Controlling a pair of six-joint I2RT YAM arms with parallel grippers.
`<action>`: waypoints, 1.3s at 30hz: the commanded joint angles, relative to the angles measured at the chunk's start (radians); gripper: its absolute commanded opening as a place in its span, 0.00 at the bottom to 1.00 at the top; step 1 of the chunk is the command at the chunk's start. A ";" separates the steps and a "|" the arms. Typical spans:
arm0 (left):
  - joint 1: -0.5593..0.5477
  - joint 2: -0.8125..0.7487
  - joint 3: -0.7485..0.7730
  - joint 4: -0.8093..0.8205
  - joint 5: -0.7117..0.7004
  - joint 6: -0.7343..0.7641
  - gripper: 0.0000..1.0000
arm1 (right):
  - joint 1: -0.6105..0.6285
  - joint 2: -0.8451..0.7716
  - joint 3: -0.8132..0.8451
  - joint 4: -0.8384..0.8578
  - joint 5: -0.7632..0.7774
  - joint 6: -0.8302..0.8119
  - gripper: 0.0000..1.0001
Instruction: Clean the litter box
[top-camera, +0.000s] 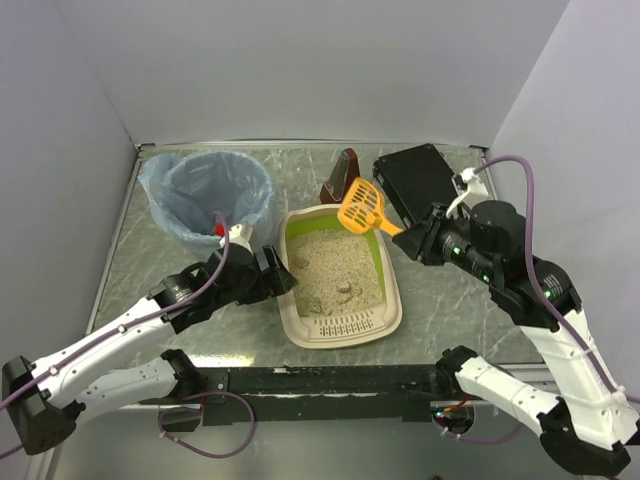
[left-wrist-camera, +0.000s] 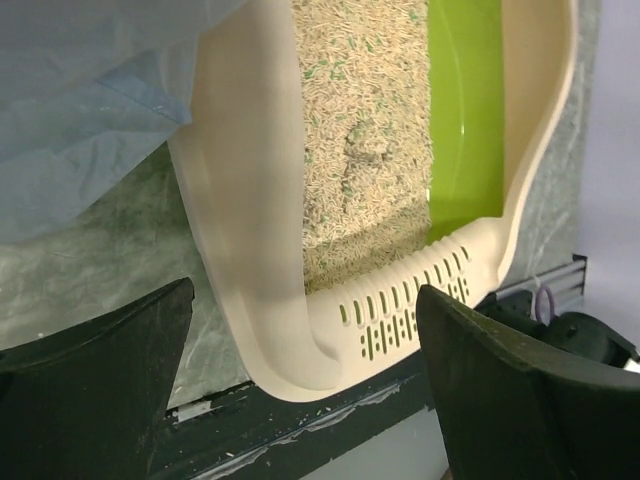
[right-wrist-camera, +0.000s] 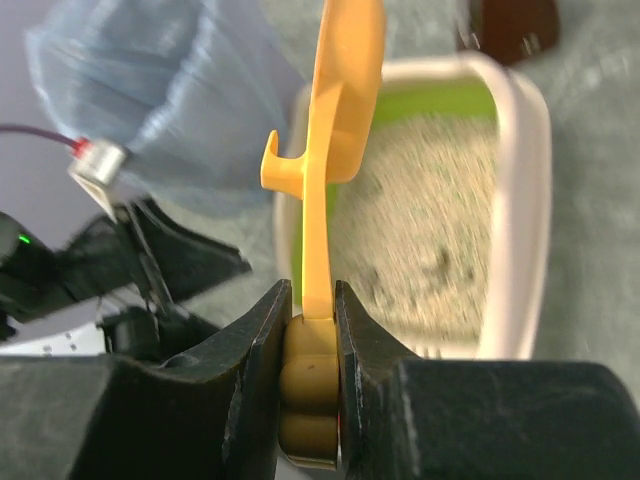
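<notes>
The cream litter box (top-camera: 385, 322) (left-wrist-camera: 250, 250) (right-wrist-camera: 525, 200) sits mid-table with sandy litter and a lime-green inner wall (top-camera: 378, 258). My right gripper (top-camera: 412, 240) (right-wrist-camera: 312, 305) is shut on the handle of an orange slotted scoop (top-camera: 362, 208) (right-wrist-camera: 335, 130), whose head hangs above the box's far end. My left gripper (top-camera: 280, 272) (left-wrist-camera: 305, 390) stands open at the box's left rim, with the box's near left corner between its spread fingers (left-wrist-camera: 520, 400), apart from both.
A round bin lined with a blue bag (top-camera: 207, 195) (right-wrist-camera: 150, 90) stands at the back left, close to the left arm. A flat black case (top-camera: 415, 180) and a brown holder (top-camera: 340, 178) lie behind the box.
</notes>
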 joint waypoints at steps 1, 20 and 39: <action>-0.063 0.026 0.061 -0.081 -0.121 -0.089 0.97 | -0.031 0.029 -0.021 -0.122 0.003 0.043 0.00; -0.111 -0.166 0.003 -0.126 -0.174 -0.155 0.97 | -0.078 0.200 -0.214 0.006 -0.112 -0.026 0.00; -0.150 -0.177 -0.400 0.404 -0.267 -0.356 0.97 | -0.154 0.300 -0.323 0.085 -0.376 -0.021 0.00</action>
